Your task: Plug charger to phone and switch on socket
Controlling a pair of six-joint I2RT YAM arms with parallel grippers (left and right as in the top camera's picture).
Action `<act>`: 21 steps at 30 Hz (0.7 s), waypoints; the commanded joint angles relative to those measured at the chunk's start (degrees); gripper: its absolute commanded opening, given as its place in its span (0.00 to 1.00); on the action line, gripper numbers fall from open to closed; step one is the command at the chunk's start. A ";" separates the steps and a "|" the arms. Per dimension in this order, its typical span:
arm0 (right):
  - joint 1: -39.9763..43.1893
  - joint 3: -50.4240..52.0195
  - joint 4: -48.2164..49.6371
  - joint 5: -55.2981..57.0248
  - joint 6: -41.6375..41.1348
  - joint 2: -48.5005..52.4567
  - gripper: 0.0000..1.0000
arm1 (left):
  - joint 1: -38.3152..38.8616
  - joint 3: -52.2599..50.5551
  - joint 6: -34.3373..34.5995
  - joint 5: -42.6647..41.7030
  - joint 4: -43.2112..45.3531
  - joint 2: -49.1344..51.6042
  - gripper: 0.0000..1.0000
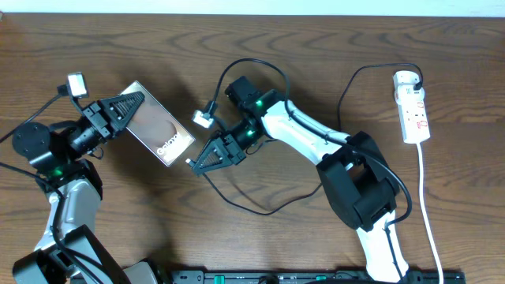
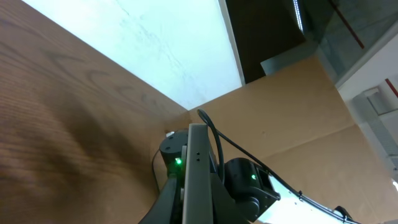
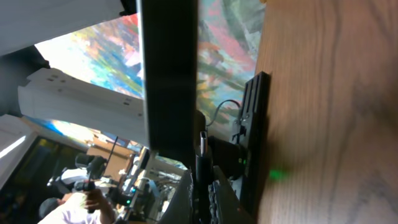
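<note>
My left gripper [image 1: 132,106] is shut on the phone [image 1: 160,125] and holds it tilted above the table, with the "Galaxy" sticker end toward the right arm. In the left wrist view the phone [image 2: 198,168] shows edge-on between the fingers [image 2: 194,211]. My right gripper [image 1: 194,162] is shut on the tip of the charger [image 1: 252,209], right at the phone's sticker end. In the right wrist view the connector [image 3: 202,146] sits between the jaws [image 3: 208,186], just below the phone's dark edge [image 3: 168,74]. The black cable loops over the table to the socket [image 1: 414,110] at the far right.
The socket's white cord [image 1: 428,205] runs down the right side toward the front edge. A black rail [image 1: 316,276] lies along the front edge. Slack cable lies between the arms, and another black lead arcs above the right wrist [image 1: 260,65].
</note>
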State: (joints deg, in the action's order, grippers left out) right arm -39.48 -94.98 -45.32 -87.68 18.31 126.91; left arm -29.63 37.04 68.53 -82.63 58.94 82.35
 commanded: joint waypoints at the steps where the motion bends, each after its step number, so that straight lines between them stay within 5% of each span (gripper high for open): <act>1: -1.16 -2.01 0.15 -1.88 -1.60 -0.76 0.01 | 0.20 0.92 -1.05 -0.28 0.57 -0.72 0.07; 21: -0.57 -2.05 1.09 -1.88 -1.55 -2.25 0.01 | 0.20 0.92 -2.03 -0.76 0.52 -0.72 0.07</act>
State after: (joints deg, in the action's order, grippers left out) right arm -40.51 -95.85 -44.40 -87.72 17.10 126.69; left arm -29.56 37.04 67.05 -82.63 58.94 82.35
